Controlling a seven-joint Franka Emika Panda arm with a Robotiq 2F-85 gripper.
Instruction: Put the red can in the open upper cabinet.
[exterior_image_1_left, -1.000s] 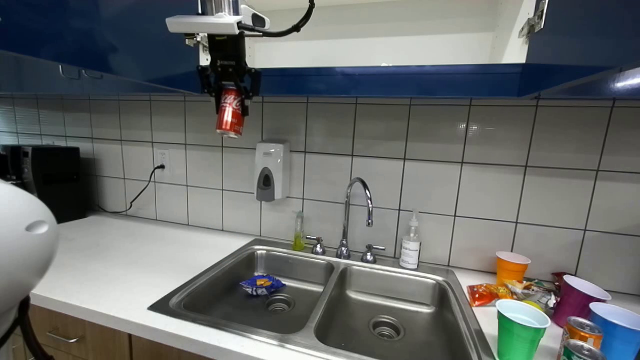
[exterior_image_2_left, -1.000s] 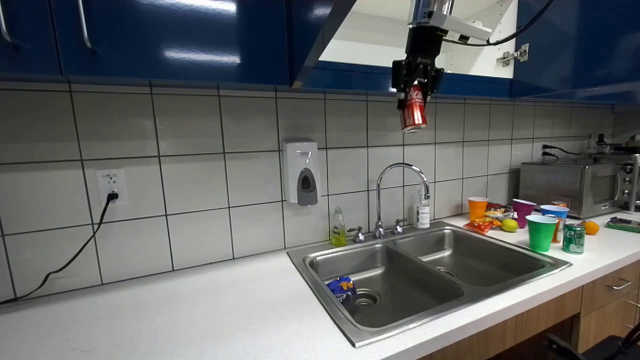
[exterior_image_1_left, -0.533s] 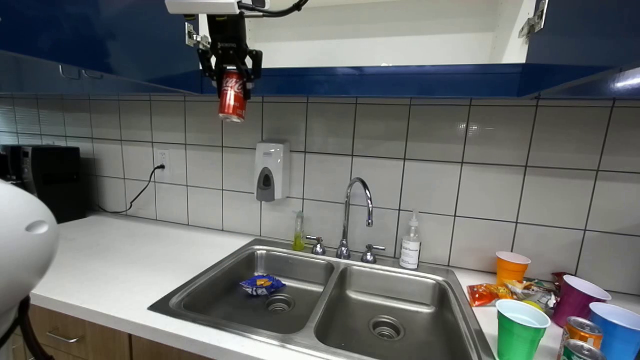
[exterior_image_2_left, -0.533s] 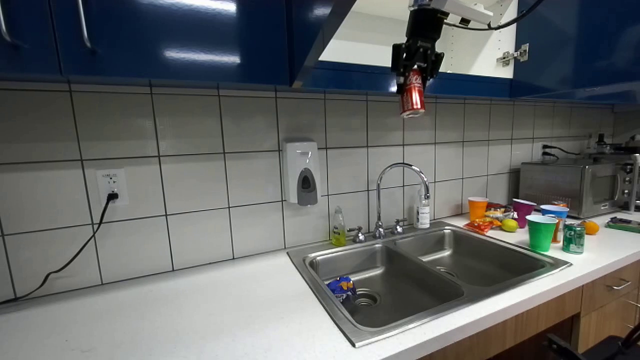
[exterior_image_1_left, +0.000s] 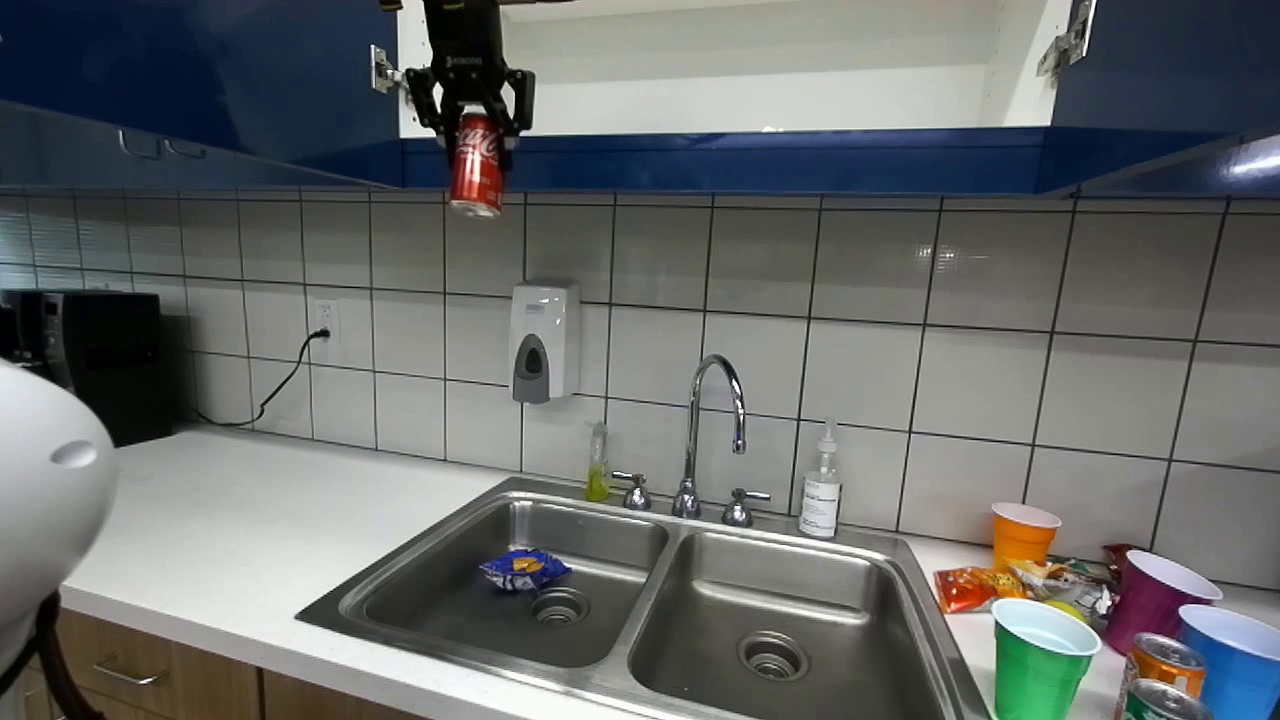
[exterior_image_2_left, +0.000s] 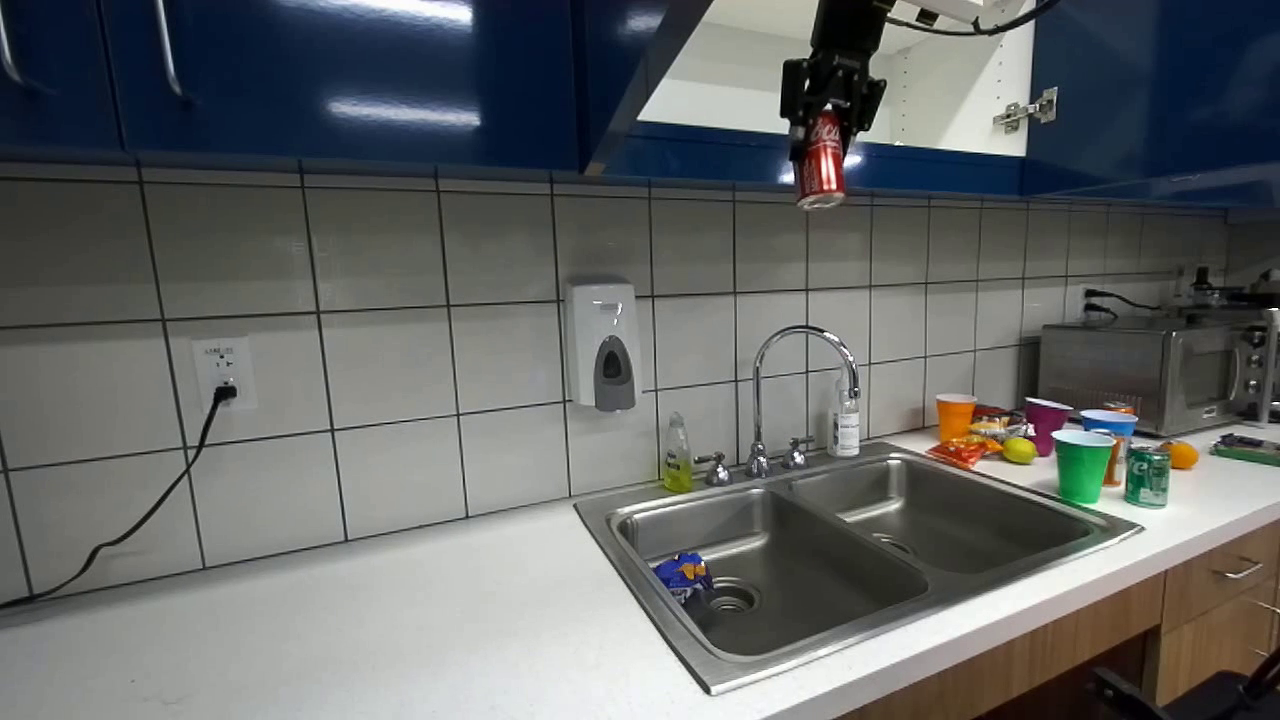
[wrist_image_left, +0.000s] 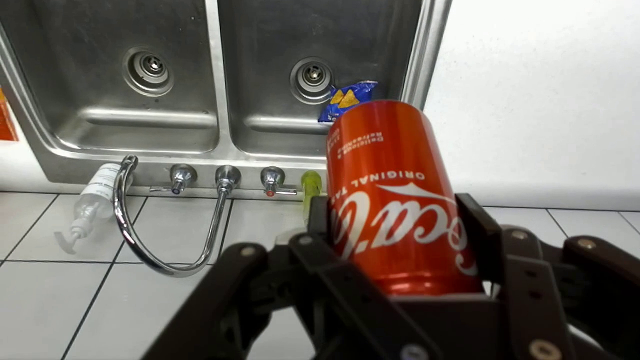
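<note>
While grpr pts down, its fingers clamp red can.

As I face the sink: can between jaws, in front of cabinet; bag in left basin; cups on counter, right side.

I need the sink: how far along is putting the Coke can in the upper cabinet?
Done: the Coca-Cola can is gripped midair.
Now: the hand holds it outside the open upper cabinet, the can's base below the opening.
Left: probably raising it, moving it inside, letting go.
</note>
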